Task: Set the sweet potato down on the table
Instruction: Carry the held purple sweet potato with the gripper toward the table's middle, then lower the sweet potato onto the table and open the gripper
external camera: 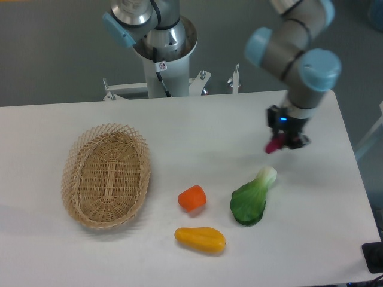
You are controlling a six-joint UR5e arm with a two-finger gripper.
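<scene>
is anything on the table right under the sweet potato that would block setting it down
Nothing visible blocks it. The sweet potato, held in the gripper, hangs over bare table. The nearest item, the bok choy, lies closer to the camera, off to the side.

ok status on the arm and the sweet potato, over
Gripper shut on sweet potato, carried above the table, not yet set down. Bok choy lies just below and in front. Rest of the nearby tabletop bare.
</scene>
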